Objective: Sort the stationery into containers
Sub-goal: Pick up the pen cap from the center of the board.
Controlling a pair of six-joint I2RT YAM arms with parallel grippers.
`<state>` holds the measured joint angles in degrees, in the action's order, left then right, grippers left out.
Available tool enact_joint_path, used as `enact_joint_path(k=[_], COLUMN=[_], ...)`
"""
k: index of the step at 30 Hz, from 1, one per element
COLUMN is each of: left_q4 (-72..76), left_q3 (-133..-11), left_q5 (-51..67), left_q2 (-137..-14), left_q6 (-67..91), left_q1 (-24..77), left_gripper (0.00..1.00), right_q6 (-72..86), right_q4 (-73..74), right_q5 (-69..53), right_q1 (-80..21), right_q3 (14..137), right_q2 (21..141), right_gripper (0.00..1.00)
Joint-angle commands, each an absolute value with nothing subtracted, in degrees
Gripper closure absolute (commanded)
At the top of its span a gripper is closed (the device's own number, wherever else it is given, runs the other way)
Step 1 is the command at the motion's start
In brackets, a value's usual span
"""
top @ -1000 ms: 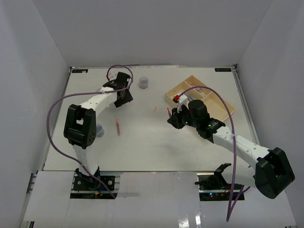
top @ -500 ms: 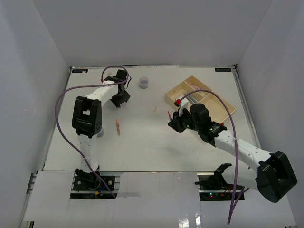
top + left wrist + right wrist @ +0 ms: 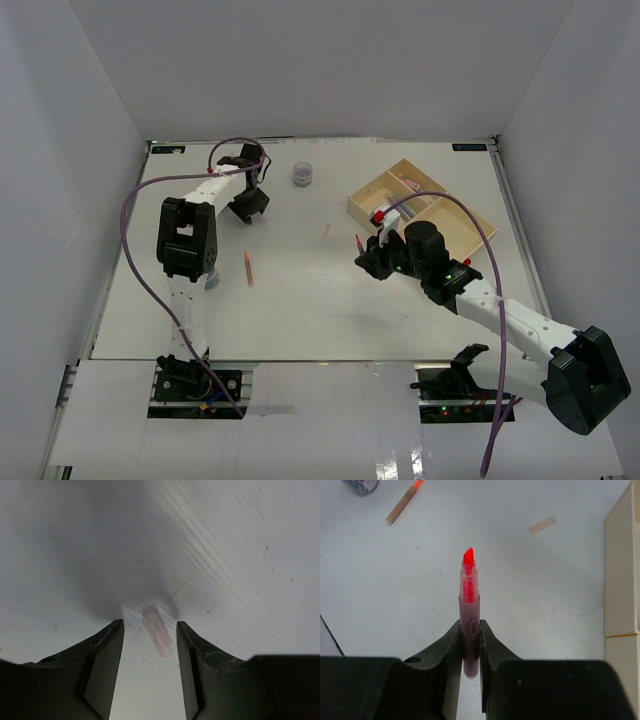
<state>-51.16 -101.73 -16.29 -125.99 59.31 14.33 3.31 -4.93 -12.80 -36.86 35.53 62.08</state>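
Note:
My left gripper (image 3: 250,206) is low over the far left of the table. In the left wrist view it (image 3: 149,626) is open, and a short translucent pink piece (image 3: 157,631) lies on the table between the jaws, apart from both. My right gripper (image 3: 371,258) is shut on a pink highlighter with a red tip (image 3: 470,611), held above the table just left of the beige three-compartment tray (image 3: 452,212). A thin pink pen (image 3: 249,268) lies left of centre. A small pale pink piece (image 3: 327,230) lies mid-table. A round grey tub (image 3: 302,175) stands at the back.
A second grey tub (image 3: 210,279) sits by the left arm's upright link. The tray's beige wall (image 3: 621,565) fills the right edge of the right wrist view. White walls close in the table's left, far and right sides. Purple cables loop over both arms.
The left arm has lowered and turned its gripper. The right gripper, still holding the highlighter, has drifted a little toward the near side.

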Motion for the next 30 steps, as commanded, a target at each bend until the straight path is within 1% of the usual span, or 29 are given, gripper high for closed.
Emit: enact_joint_path(k=[1, 3, 6, 8, 12, 13, 14, 17, 22, 26, 29, 30], left_q4=[-52.38, -52.47, -52.47, -52.47, -52.12, -51.86, -51.77, -51.15, -50.01, -47.55, -43.96, -41.25], left_q3=[-103.97, -104.67, -105.03, -104.94, -103.89, -103.28, -103.01, -101.43, -98.44, -94.76, -92.12, -89.85], left_q5=[-14.86, -14.15, -13.8, -13.8, -13.54, -13.62, -13.54, -13.19, -12.74, -10.81, -8.71, -8.18], left_q2=[-126.29, -126.82, -127.35, -127.35, -126.91, -126.74, -126.65, -125.86, -123.84, -119.45, -113.66, -109.73], left_q6=[60.73, 60.73, 60.65, 60.64, 60.47, 60.29, 60.29, 60.29, 60.03, 58.28, 55.65, 54.94], left_q1=[14.15, 14.15, 14.15, 14.15, 14.15, 14.15, 14.15, 14.15, 14.15, 14.24, 14.33, 14.33], left_gripper=[0.43, 0.44, 0.47, 0.51, 0.56, 0.59, 0.64, 0.69, 0.81, 0.89, 0.97, 0.99], right_q6=[2.64, 2.64, 2.55, 2.55, 2.55, 2.55, 2.55, 2.64, 2.37, 1.93, 2.37, 2.81], right_q4=[-8.0, -8.0, -8.0, -8.0, -8.0, -7.91, -7.82, -7.73, -6.51, -5.63, -4.75, -4.66], right_q5=[-13.18, -13.27, -12.92, -12.66, -12.74, -12.83, -12.92, -13.09, -14.41, -17.4, -19.16, -20.12], right_q1=[-36.83, -36.83, -36.83, -36.83, -36.83, -36.83, -36.91, -36.83, -36.83, -37.0, -37.27, -37.53], right_q3=[34.89, 34.72, 34.63, 34.63, 34.54, 34.63, 34.72, 34.98, 35.68, 36.73, 37.87, 38.32], right_q2=[60.82, 60.82, 60.64, 60.56, 60.38, 60.38, 60.47, 60.38, 60.56, 60.56, 60.91, 61.34], right_gripper=[0.92, 0.92, 0.92, 0.92, 0.92, 0.92, 0.92, 0.92, 0.92, 0.92, 0.92, 0.92])
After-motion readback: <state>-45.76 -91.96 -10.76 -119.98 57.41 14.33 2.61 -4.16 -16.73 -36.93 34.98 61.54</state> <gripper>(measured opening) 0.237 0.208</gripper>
